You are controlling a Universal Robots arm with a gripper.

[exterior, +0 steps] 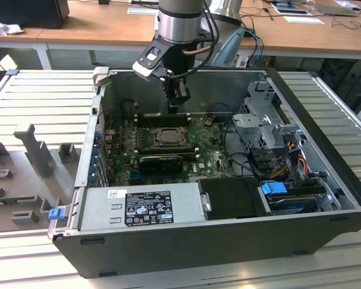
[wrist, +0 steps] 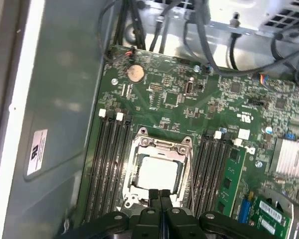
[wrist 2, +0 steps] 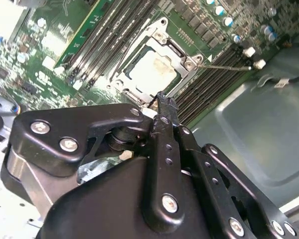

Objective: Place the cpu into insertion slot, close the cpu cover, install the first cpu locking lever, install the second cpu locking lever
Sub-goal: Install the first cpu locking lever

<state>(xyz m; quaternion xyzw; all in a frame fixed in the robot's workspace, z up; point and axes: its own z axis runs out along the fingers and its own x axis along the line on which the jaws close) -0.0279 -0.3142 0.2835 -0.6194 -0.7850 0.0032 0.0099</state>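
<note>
Gripper [wrist: 159,193] jaws closed, empty, over cpu [wrist: 157,172] seated in slot [wrist: 141,132].

Exterior view: case [exterior: 228,253] sits on ribbed bench [exterior: 42,102], open on top. PSU [exterior: 141,208] lines its near wall. Drive cage [exterior: 265,117] & cables [exterior: 289,150] crowd the exterior view's right. Mid-board, cpu lies flat in slot w/ cover [wrist: 162,148] down, framing its silvery top. RAM rows [wrist: 109,159] run tight along both slot edges, w/ bare case wall past one row. Gripper hangs over one slot edge; can't tell if its tips touch. Free room is straight up.
</note>
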